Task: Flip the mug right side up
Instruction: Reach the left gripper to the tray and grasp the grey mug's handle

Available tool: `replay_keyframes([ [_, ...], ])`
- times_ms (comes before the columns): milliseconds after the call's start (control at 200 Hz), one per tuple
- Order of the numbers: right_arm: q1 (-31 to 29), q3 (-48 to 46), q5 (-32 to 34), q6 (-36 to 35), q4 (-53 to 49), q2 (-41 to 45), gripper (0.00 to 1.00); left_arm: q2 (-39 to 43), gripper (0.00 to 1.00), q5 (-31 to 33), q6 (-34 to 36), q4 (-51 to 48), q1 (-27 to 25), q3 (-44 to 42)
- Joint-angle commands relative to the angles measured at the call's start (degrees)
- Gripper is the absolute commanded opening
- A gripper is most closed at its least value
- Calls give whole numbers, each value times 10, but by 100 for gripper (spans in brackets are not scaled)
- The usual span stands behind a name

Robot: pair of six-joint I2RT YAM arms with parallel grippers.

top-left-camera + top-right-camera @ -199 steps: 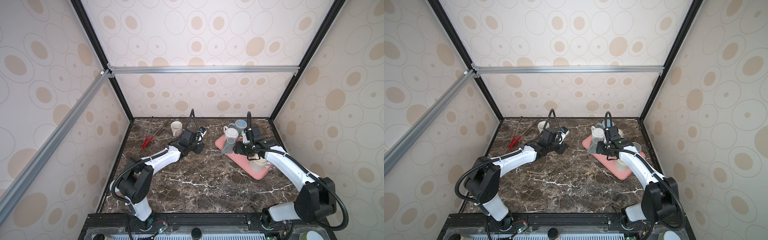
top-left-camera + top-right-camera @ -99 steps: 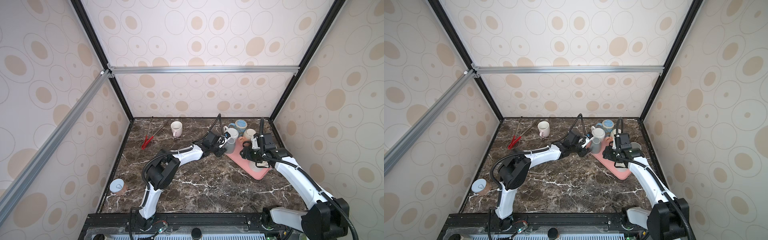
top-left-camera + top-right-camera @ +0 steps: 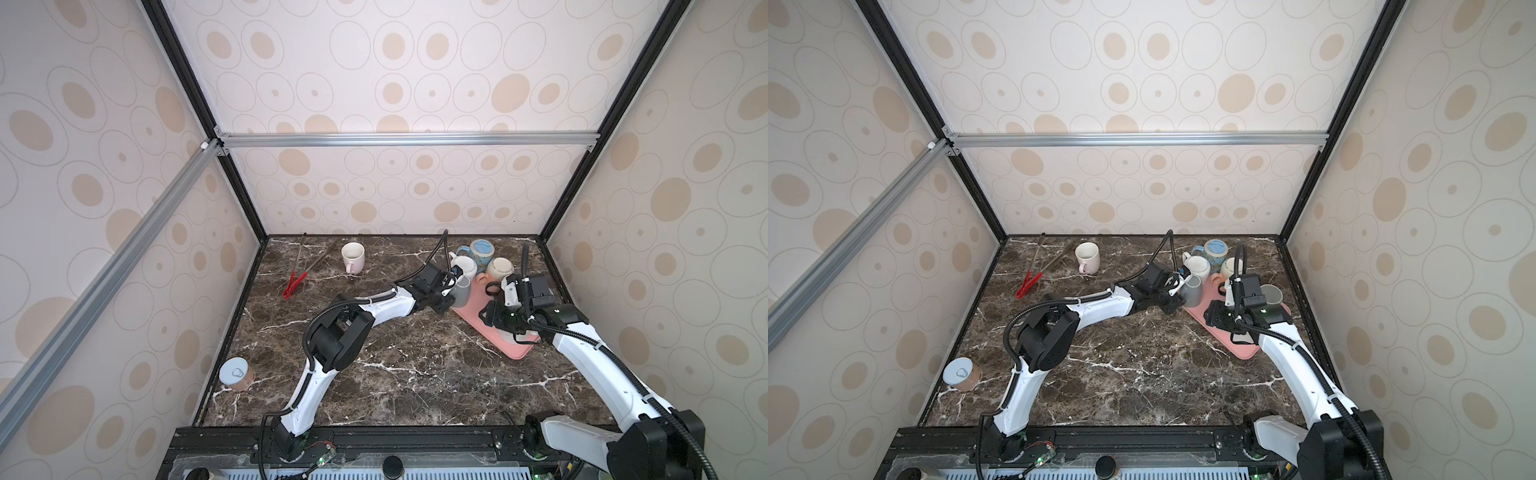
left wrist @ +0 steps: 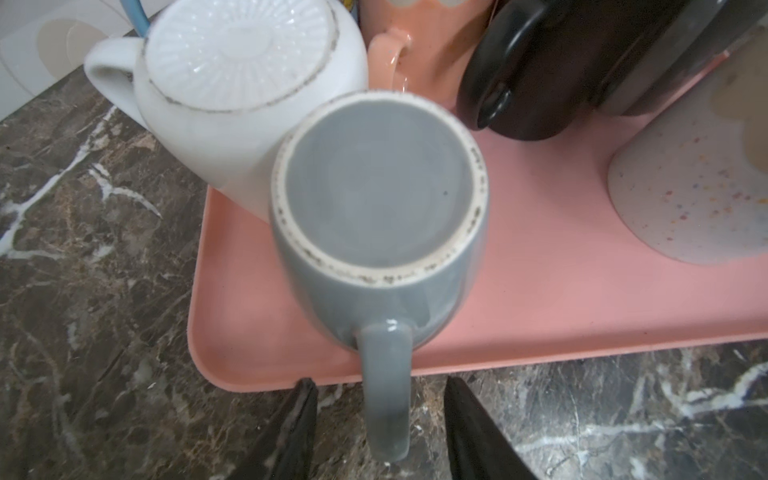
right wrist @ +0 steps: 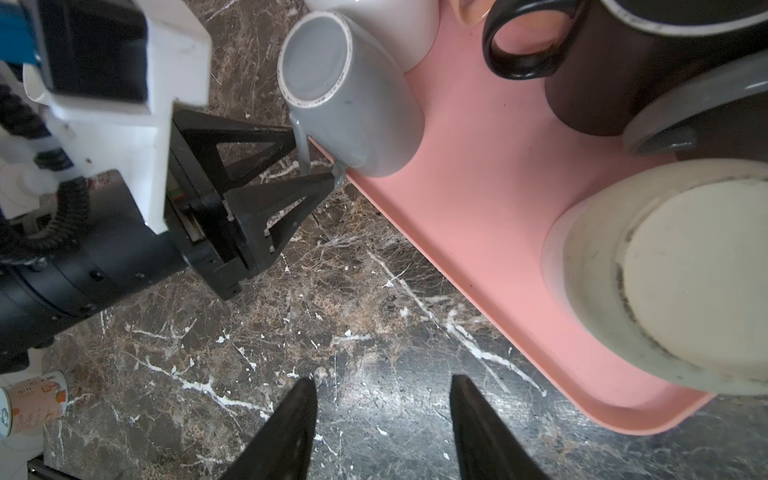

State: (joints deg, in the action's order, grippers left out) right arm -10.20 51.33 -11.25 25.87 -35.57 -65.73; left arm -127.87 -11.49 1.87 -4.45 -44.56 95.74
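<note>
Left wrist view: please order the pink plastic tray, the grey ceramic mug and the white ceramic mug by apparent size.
Pink plastic tray, largest.
Grey ceramic mug and white ceramic mug look alike; the grey is nearer, so unranked.

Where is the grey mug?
In both top views the grey mug sits upside down on the pink tray, right of centre, beside the white mug.

I see left arm, right arm: white shells, black joints, black corrugated cable. Fingers black, triangular, trussed; camera mount white.
</note>
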Motion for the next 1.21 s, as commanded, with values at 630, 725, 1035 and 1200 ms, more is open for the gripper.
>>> replay_keyframes([
  [630, 4, -16, -29, -5, 26, -30, 54, -53, 13, 8, -3, -64, 1, 109],
  [725, 4, -16, -31, -4, 26, -31, 53, -52, 5, 5, -1, -64, 1, 109],
  [1035, 4, -15, -40, -3, 20, -17, 52, -25, 0, -7, 4, -27, 0, 67],
  [1200, 4, -21, -47, -2, 22, 4, 51, 18, 0, -36, -34, 56, 0, -3],
])
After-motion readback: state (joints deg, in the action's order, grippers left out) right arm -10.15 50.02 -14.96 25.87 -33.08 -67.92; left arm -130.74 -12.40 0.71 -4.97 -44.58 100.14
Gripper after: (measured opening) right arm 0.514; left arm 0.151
